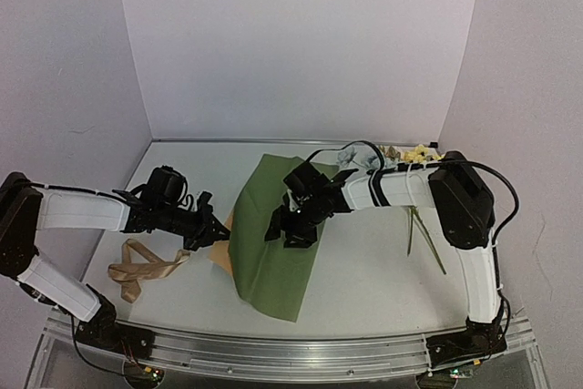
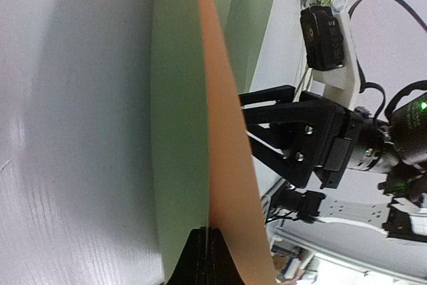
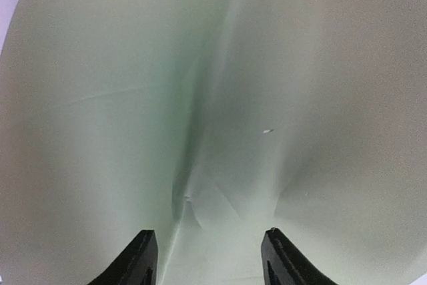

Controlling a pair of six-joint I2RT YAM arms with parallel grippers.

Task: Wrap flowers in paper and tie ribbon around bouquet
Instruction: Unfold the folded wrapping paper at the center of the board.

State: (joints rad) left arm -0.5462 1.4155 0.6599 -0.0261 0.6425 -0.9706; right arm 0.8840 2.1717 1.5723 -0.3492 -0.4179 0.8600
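Two grippers are at the paper [image 1: 271, 266] in my overhead view. The olive-green sheet lies creased near the middle of the table [image 1: 364, 271], and its left border is lifted so that the tan underside shows. My left gripper [image 1: 217, 230] has hold of that border. In its wrist view the two fingers [image 2: 200, 261] are pressed together with the sheet's edge pinched between them, tan face on one side and green on the other. My right gripper [image 1: 290, 228] hangs over the middle of the sheet. Its wrist view shows both fingers [image 3: 141, 259] standing apart above bare green paper with nothing between them, and I cannot tell whether the tips touch the sheet. The flowers [image 1: 417, 152] lie off the paper at the far right of the table, with the blooms by the back wall and the thin stems trailing toward me past the right arm. The ribbon [image 1: 138, 269] lies in loose loops on the table under the left arm, near the paper's left border.
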